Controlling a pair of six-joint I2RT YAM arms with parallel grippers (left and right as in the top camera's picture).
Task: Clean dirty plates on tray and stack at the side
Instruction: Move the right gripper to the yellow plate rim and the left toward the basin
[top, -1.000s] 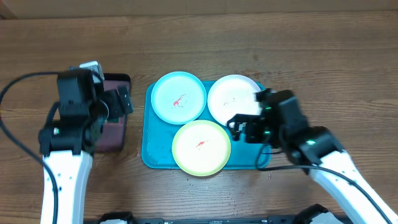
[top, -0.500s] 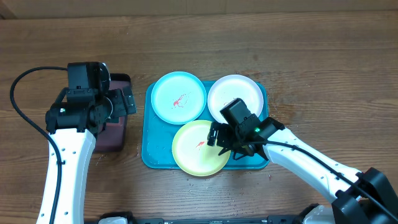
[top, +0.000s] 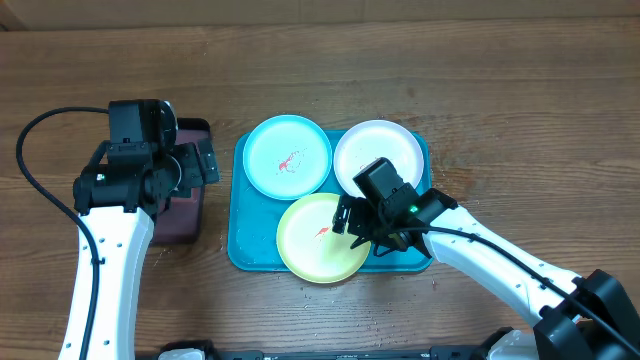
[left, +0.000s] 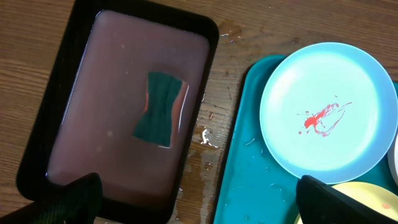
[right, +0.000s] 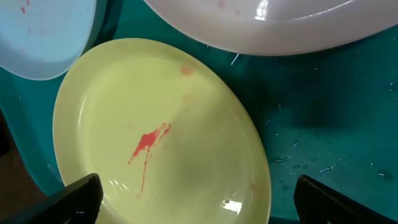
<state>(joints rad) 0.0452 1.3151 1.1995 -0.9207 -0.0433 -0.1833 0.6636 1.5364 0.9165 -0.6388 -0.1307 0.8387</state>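
Note:
The turquoise tray (top: 245, 245) holds three plates. The light blue plate (top: 288, 155) has a red smear and also shows in the left wrist view (left: 329, 112). The white plate (top: 385, 150) sits at the back right, its rim in the right wrist view (right: 273, 25). The lime-green plate (top: 315, 240) has a red smear (right: 149, 140). My right gripper (right: 196, 199) is open, low over the green plate's right edge. My left gripper (left: 199, 199) is open and empty, above the right part of the dark tray.
A smaller dark tray (left: 68, 93) with pinkish liquid holds a teal sponge (left: 160, 107), left of the turquoise tray. Water drops lie on the wood between them and on the turquoise tray's floor (right: 329, 137).
Between one second and half a second ago my right arm swung left over the green plate and my left arm shifted slightly. Since then nothing has moved.

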